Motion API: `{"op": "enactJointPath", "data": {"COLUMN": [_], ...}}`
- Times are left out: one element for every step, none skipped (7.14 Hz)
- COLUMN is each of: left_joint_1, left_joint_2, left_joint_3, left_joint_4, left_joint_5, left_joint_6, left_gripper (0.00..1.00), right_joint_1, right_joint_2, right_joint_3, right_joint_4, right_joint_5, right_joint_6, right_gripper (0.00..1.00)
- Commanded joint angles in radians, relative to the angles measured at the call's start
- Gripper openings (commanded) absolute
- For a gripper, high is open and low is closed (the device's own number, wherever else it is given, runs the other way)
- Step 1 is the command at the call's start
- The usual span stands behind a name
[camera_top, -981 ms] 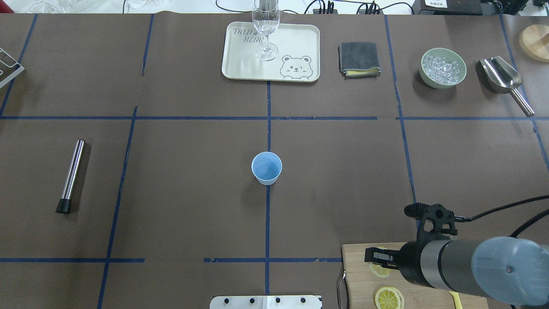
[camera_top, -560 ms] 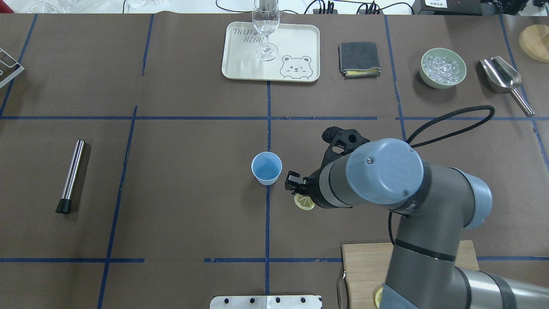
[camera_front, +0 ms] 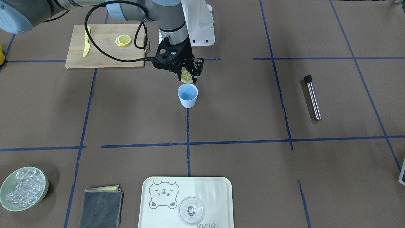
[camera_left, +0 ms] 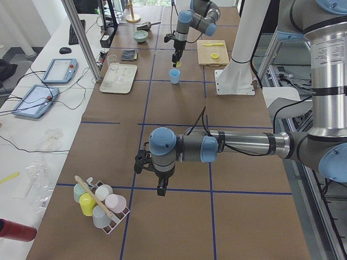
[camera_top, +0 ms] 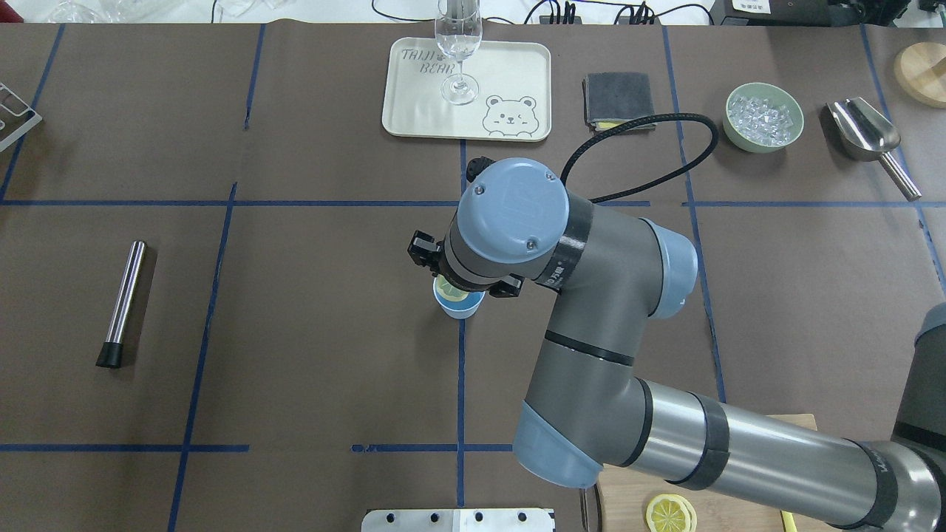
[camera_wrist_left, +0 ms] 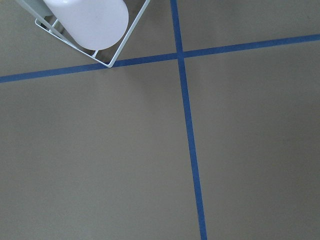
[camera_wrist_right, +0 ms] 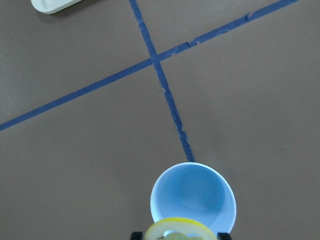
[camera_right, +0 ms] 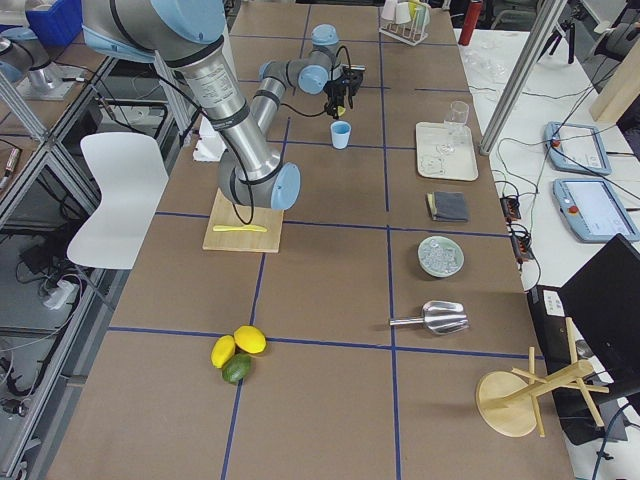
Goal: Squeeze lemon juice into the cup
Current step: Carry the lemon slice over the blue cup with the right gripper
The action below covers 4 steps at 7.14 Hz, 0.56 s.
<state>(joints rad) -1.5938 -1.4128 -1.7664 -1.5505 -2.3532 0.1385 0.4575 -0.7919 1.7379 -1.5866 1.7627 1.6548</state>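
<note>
The light-blue cup (camera_front: 188, 95) stands upright at the table's middle on a blue tape line. My right gripper (camera_front: 189, 74) is part open, gripping the lemon (camera_front: 186, 76), a thin yellow slice held on edge just above the cup's robot-side rim. In the overhead view the wrist hides most of the cup (camera_top: 461, 306), and the lemon (camera_top: 448, 289) shows over its mouth. In the right wrist view the lemon (camera_wrist_right: 179, 227) sits at the bottom edge, over the cup (camera_wrist_right: 193, 196). My left gripper (camera_left: 160, 187) hangs over bare table far to the left; I cannot tell whether it is open.
A cutting board (camera_front: 98, 57) holds a stacked pair of slices (camera_front: 123, 40) and a yellow knife (camera_front: 86, 44). A tray (camera_front: 218, 190) carries a clear glass (camera_front: 191, 210). A bowl of ice (camera_front: 23, 189), a grey cloth (camera_front: 101, 204) and a steel muddler (camera_front: 312, 96) lie apart. A rack of cups (camera_left: 100, 203) stands by the left gripper.
My right arm has carried the lemon slice from the cutting board leftward across the table, past the cup's right side, to above the cup's mouth. The cup has not moved.
</note>
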Motion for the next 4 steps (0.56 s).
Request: {"op": "enactJointPath", "data": {"left_joint_1": [-0.002,0.000,0.000,0.000], "left_joint_2": [0.000,0.000,0.000,0.000], "left_joint_3": [-0.002,-0.002,-0.002,-0.002], "left_joint_4": [0.001,0.001,0.001,0.001], "left_joint_5": [0.000,0.000,0.000,0.000], "left_joint_6": [0.000,0.000,0.000,0.000], "left_gripper": [1.00,1.00,1.00,1.00], "right_joint_1": [0.003,0.003,0.003,0.001], "right_joint_2": [0.014,0.013,0.013,0.010], "right_joint_3": [-0.047,-0.060,-0.075,-0.084], "right_joint_4": [0.000,0.000,0.008,0.019], "right_joint_5": [0.003,0.003,0.003,0.004], "right_joint_6": [-0.004,-0.012,-0.012,-0.013], "right_gripper": [0.57,0.58,0.58,0.59]}}
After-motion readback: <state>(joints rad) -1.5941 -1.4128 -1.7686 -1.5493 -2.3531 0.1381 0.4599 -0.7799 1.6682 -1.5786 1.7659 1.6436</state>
